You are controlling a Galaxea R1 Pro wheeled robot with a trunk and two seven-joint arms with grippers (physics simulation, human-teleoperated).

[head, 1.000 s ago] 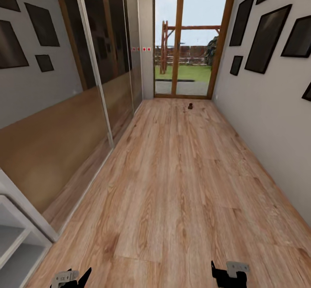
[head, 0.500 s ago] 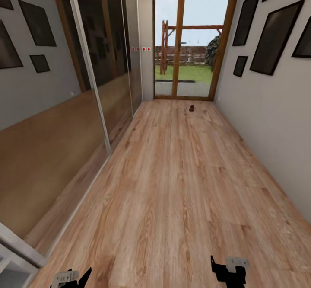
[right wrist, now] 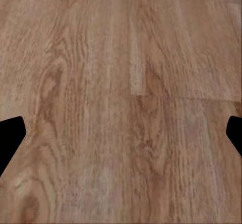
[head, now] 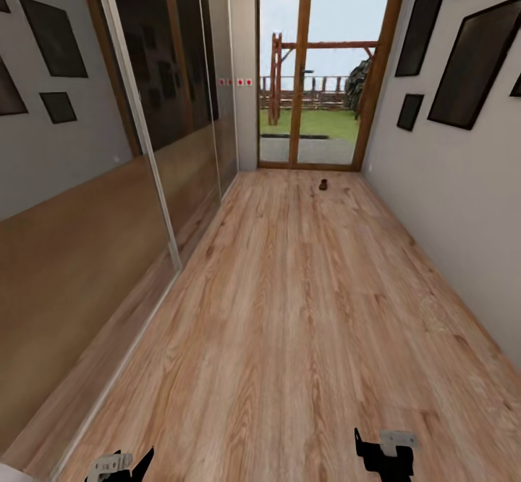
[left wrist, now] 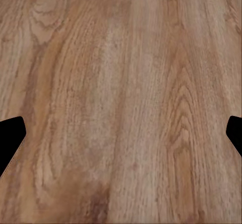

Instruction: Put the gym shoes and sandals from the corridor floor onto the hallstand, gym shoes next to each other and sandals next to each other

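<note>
Corridor floor [head: 304, 308]: bare wood planks running to a glazed door [head: 318, 69]. Left gripper [left wrist: 121, 133] and right gripper [right wrist: 121, 133] spread wide, holding nothing.

One small dark brown object [head: 323, 184] at 12 o'clock on light wood-plank floor [head: 304, 308]; two black end effectors.

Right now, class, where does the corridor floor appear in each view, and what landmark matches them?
Head view: the corridor floor runs from the bottom edge to the glass door.
Left wrist view: it spans the gap between the open left gripper fingertips.
Right wrist view: likewise under the open right gripper, with a plank joint.
Shared landmark: the light brown wood grain.
</note>
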